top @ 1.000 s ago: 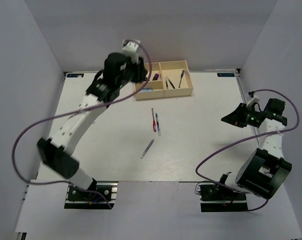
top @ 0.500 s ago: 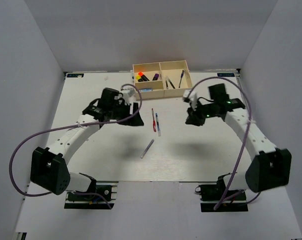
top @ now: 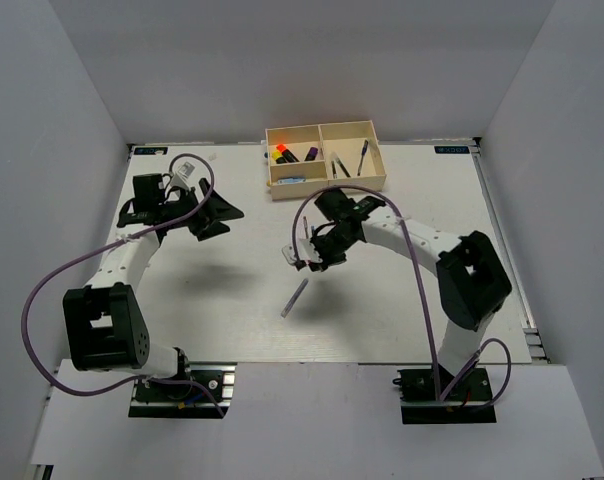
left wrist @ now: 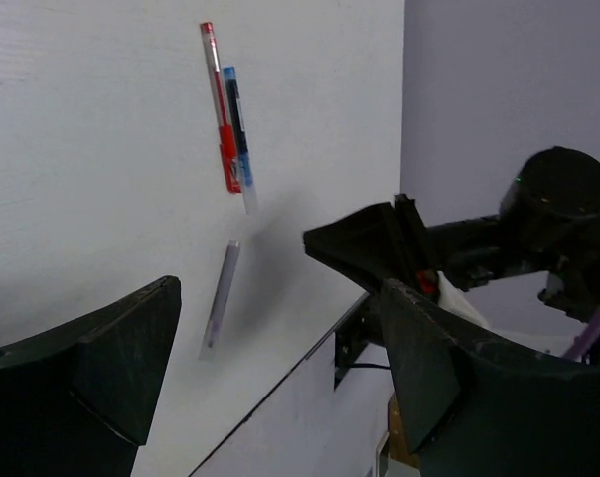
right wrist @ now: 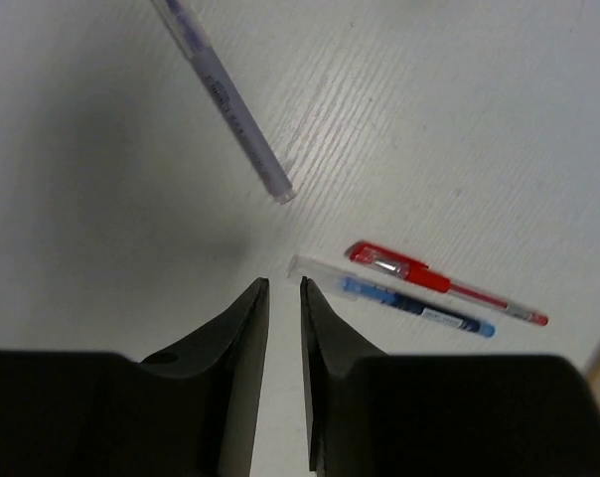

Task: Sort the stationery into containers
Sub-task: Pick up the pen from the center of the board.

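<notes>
A: State of the right gripper [right wrist: 283,290]?
B: Fingers drawn almost together, nothing clamped. A red pen [right wrist: 434,283] and a blue pen [right wrist: 419,308] are noted side by side on the table [top: 402,300], just beside the tips. A lilac pen [right wrist: 225,99] lies apart from them.
A: And the left gripper [top: 214,212]?
B: Jaws spread wide, nothing held, well apart from the pens.
A: The tray [top: 322,127]?
B: Highlighters [top: 294,153] are seen in one left compartment, a pale blue piece [top: 290,181] in the other, and thin pens [top: 363,155] in the larger right one.
</notes>
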